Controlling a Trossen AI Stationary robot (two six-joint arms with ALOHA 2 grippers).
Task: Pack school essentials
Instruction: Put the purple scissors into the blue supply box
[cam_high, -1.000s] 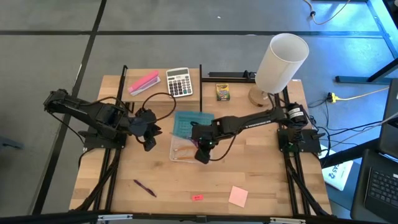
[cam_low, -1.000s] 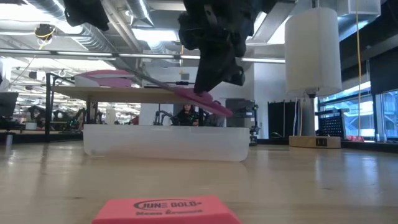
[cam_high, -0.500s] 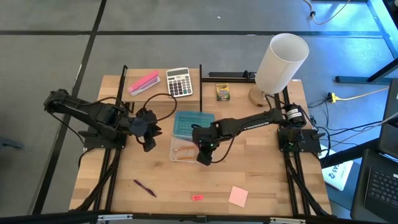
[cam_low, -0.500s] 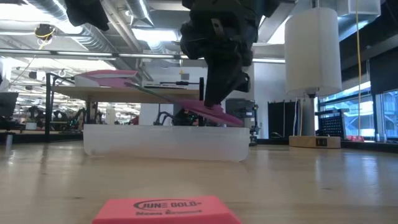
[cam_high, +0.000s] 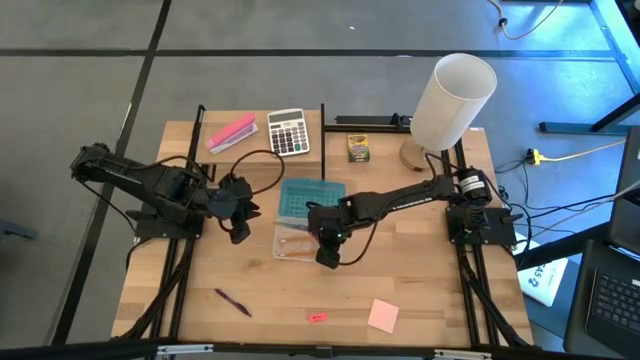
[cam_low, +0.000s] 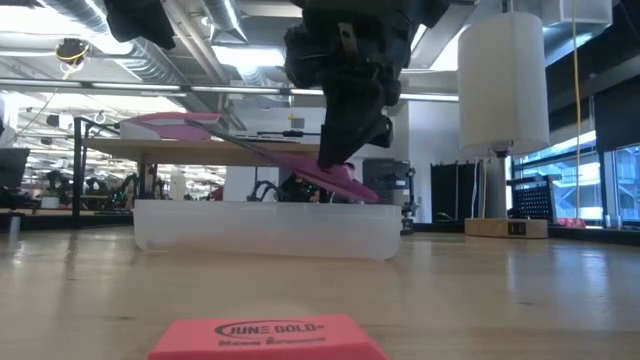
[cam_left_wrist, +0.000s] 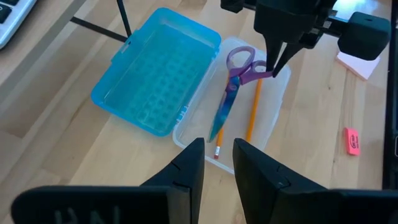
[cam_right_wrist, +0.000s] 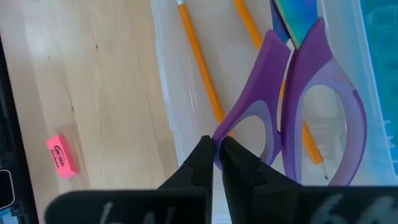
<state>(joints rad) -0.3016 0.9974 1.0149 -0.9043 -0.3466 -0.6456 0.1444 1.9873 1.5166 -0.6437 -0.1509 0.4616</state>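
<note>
The purple-handled scissors (cam_left_wrist: 231, 87) hang tilted over the clear box (cam_high: 298, 240), and my right gripper (cam_right_wrist: 216, 152) is shut on them. Two orange pencils (cam_left_wrist: 252, 115) lie on the box's floor. The blue lid (cam_high: 303, 198) lies open on the far side of the box. My left gripper (cam_left_wrist: 217, 163) hovers left of the box, open, with nothing between its fingers. A dark pen (cam_high: 232, 300), a pink eraser (cam_high: 317, 317) and a pink sticky-note pad (cam_high: 383, 315) lie near the front edge. The crayon box (cam_high: 358, 148) lies at the back. My right gripper pinches the outer rim of one handle loop (cam_right_wrist: 232, 123) between its two fingertips. The fingers come from above, slanting down. The scissors are lifted above the box's rim and tilted, handle end (cam_low: 342, 180) lower and blades (cam_low: 240, 152) higher. Whether the tip touches anything, I cannot tell.
A white-grey calculator (cam_high: 288, 131) and a pink stapler (cam_high: 231, 132) lie at the back left. A lamp with a tall white shade (cam_high: 452, 98) stands at the back right. Bare wood shows to the right of the box.
The blade end of the scissors has sunk a little toward the box, so they hang less steeply than a second ago. My right gripper stays shut on the handle, almost in the same place.
</note>
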